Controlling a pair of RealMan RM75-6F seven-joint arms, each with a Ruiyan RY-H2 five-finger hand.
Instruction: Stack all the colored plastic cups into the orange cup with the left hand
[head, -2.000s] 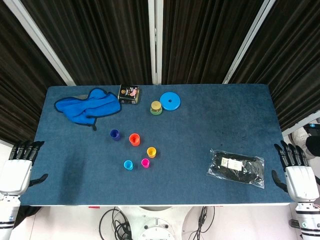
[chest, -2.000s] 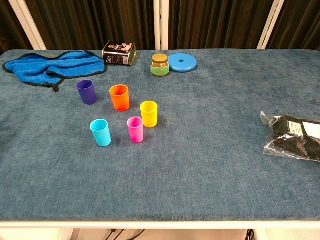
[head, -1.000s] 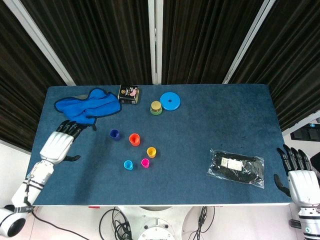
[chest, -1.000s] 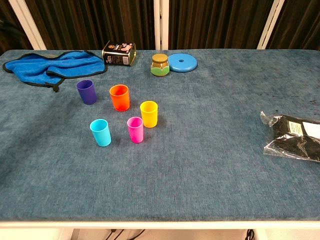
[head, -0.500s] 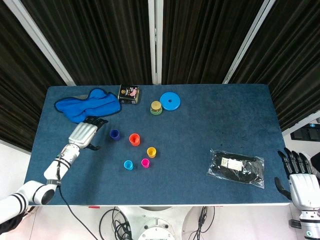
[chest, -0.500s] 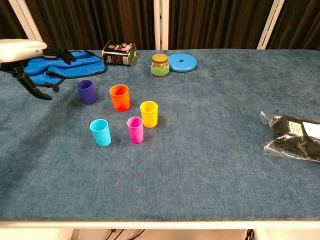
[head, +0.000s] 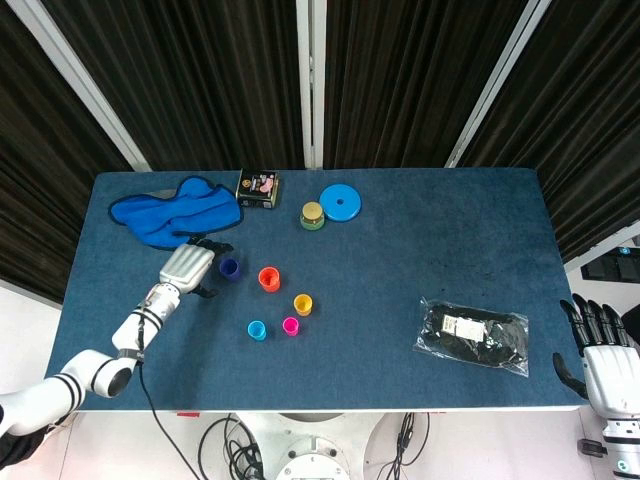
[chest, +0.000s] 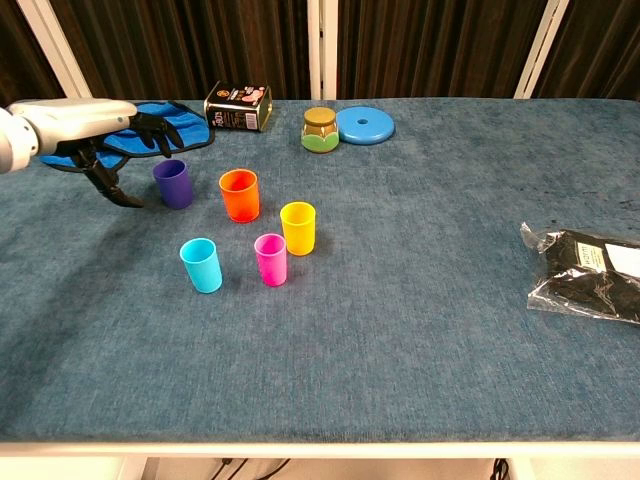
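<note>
The left hand (head: 187, 266) has come forward from the tabletop edge to just beside the purple cup (head: 229, 267), fingers apart, holding nothing. The orange cup (head: 268, 278) stands near the purple one. A hasty closing could knock the purple cup over.

This looks like a robotics lab or test cell rather than a home. A desk (head: 400, 260) covered in blue felt-like fabric stands before dark pleated curtains (head: 210, 80) hung between white frame posts (head: 315, 80), closing off the background on every side. Loose cables (head: 225, 440) trail on the pale floor under the desk's near edge beside a white robot base (head: 310, 460), and the unrelated small props scattered on the desk suit a staged trial setup.
</note>
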